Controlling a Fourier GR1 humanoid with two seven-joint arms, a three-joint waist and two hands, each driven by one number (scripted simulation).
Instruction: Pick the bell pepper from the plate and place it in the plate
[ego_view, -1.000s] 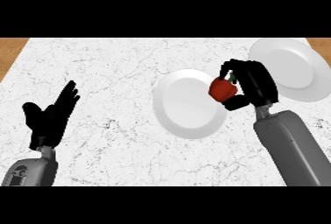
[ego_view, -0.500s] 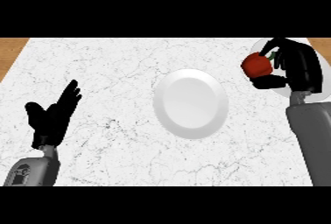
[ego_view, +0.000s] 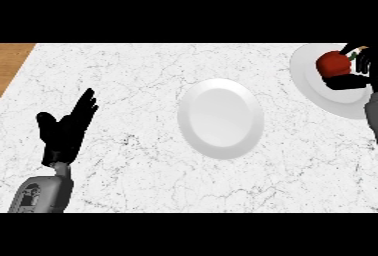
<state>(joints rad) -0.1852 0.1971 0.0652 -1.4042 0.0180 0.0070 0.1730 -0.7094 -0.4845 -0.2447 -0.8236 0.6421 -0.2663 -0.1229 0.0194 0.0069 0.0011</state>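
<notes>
Holding the bell pepper (ego_view: 334, 64) over the far plate (ego_view: 314, 80), your right hand (ego_view: 353, 79) stays curled around it; release remains. Left hand (ego_view: 66, 132) rests open.

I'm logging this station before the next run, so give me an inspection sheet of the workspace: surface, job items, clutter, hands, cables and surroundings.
Surface: white marbled counter, with a wooden strip showing at the upper left.
Job's things: red bell pepper held over the far-right plate; the centre plate holds nothing.
Clutter: nothing seen.
Hands: right hand curled round the bell pepper at the right edge, partly cut off by the view; left hand open, fingers up, resting at the lower left.
Cables: nothing seen.
Surroundings: nothing seen beyond the counter and the wooden strip.
</notes>
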